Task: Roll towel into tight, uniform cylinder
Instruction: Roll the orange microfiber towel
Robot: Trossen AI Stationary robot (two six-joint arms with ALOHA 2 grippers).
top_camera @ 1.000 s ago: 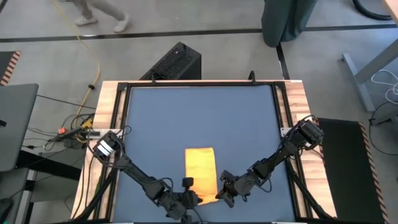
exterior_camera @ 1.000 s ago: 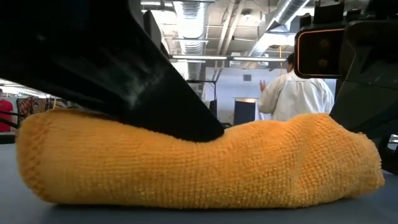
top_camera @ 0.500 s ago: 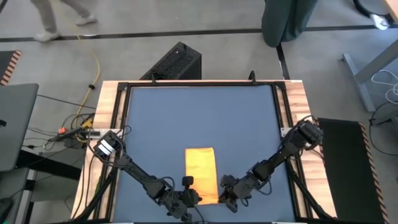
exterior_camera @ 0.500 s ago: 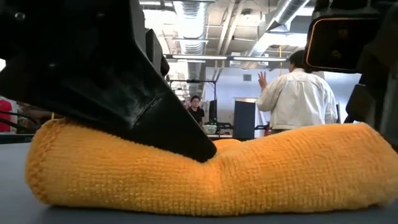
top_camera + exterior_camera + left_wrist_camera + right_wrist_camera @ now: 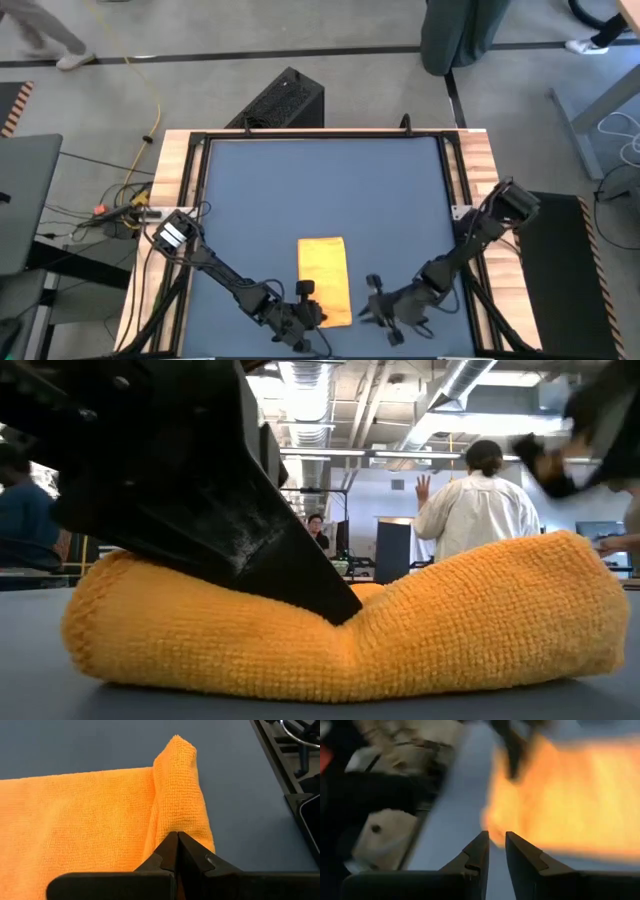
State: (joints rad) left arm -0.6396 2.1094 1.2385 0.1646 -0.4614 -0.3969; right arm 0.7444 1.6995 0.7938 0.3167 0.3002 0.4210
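Note:
The yellow towel (image 5: pixel 323 275) lies as a strip on the blue table mat. Its near end is rolled into a short thick roll (image 5: pixel 350 645), and the flat rest (image 5: pixel 75 820) stretches toward the far edge. My left gripper (image 5: pixel 177 836) is shut, with its tips on top of the roll; the high view shows it at the towel's near end (image 5: pixel 312 316). My right gripper (image 5: pixel 368 300) hangs to the right of the roll, off the towel. It is open with nothing between its fingers (image 5: pixel 483 842). In the low view it is a blur at the upper right (image 5: pixel 575 430). My left gripper presses its shut fingertips (image 5: pixel 335 605) down on the top of the roll (image 5: pixel 180 815), about midway along its length. The fingers come slanting down from the near left side. The roll is dented in under the tips and rests on the mat.
The mat (image 5: pixel 320 190) is bare beyond the towel, framed by black rails and a wooden border (image 5: pixel 175 170). A black box (image 5: pixel 283 100) stands on the floor past the far edge. People stand in the room behind the table (image 5: pixel 478 510).
My right gripper has come off the roll's right end, risen and turned about its own axis. The freed right end of the roll has puffed up higher. My left gripper has kept its shut tips pressed on the roll.

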